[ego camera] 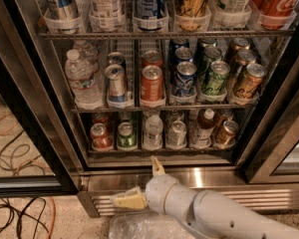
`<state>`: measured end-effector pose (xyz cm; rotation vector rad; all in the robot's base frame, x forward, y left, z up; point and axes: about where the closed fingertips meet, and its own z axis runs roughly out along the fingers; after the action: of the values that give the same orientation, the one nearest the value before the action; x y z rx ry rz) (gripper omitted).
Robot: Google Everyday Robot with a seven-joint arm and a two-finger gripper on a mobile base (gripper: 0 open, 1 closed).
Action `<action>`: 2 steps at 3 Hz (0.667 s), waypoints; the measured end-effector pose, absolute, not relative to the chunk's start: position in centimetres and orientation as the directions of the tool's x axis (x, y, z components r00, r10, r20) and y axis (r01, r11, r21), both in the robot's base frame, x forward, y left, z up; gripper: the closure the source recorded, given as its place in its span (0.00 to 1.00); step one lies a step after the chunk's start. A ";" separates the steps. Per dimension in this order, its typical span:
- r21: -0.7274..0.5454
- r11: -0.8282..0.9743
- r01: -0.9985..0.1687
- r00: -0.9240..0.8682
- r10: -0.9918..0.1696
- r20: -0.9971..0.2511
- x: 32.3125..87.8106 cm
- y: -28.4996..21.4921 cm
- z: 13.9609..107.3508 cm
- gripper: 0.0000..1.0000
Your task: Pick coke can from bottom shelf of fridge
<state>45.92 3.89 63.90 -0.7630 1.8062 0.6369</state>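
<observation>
The coke can, small and red with a silver top, stands at the left end of the bottom shelf of the open fridge. A green can is right beside it. My gripper is in front of the steel base, below the bottom shelf and to the right of the coke can. It is open and empty. One cream finger points up toward the shelf and the other points left.
The bottom shelf also holds a water bottle, a silver can, a dark bottle and a brown can. The black door frame stands at left. Cables lie on the floor. Clear plastic lies under my arm.
</observation>
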 end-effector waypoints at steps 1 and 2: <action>0.039 0.601 -0.798 -0.217 -0.227 -0.949 43.6 5.1 59.0 0.00; -0.039 0.557 -0.829 -0.117 -0.242 -0.963 42.5 6.6 55.2 0.00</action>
<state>42.51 6.62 55.20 -0.9135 1.6547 0.6437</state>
